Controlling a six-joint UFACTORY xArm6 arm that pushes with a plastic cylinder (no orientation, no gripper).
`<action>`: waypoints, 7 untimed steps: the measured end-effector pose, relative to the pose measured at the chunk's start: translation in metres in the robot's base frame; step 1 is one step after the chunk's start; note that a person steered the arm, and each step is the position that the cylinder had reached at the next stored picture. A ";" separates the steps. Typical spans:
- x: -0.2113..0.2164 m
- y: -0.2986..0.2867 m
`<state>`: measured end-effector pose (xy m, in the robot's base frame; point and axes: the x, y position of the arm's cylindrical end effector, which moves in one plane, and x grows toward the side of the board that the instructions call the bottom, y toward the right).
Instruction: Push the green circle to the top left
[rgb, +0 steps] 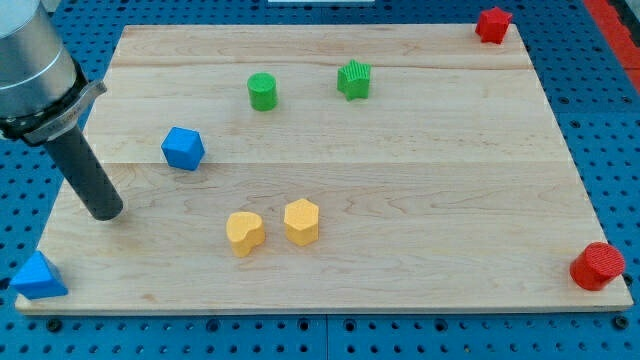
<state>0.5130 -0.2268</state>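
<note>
Nothing pushed yet, you see: green circle (262, 91) sits up and right of my tip (104, 212), well apart, blue block (183, 148) between. No jaws here, just bare rod. Whole push remains.

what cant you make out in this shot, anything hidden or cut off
- Camera view: the arm above my tip is cut off by the view's top and left edges, so its mounting is unseen.
- Whether the tip touches the board cannot be told; it stands left of the blue block, apart from it, far from the green circle.
- The red block at the bottom right overhangs the board edge; its shape is unclear.
</note>
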 end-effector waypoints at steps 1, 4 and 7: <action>0.003 0.051; -0.080 0.190; -0.140 0.212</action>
<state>0.3726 -0.0147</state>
